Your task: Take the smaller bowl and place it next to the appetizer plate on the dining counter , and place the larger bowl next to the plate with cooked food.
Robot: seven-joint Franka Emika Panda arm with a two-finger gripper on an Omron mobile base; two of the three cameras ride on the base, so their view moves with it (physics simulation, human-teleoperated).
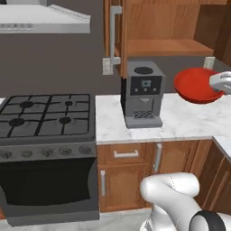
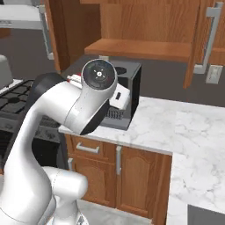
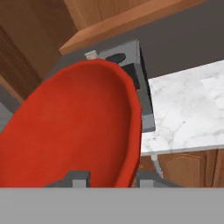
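Home kitchen — gas stove [image 1: 45, 115], coffee machine [image 1: 142, 94], wooden cabinets [image 1: 135, 173].

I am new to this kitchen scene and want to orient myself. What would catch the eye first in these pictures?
First is the glossy red bowl, held tilted in the air above the marble worktop, right of the grey coffee machine. In the hand view its rim sits between the jaws of the gripper, which are shut on it. Next comes the black gas stove, left of the worktop.

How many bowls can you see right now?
1: the smaller bowl, red, held up in the claw above the marble worktop, right of the coffee machine. Others may be out of view.
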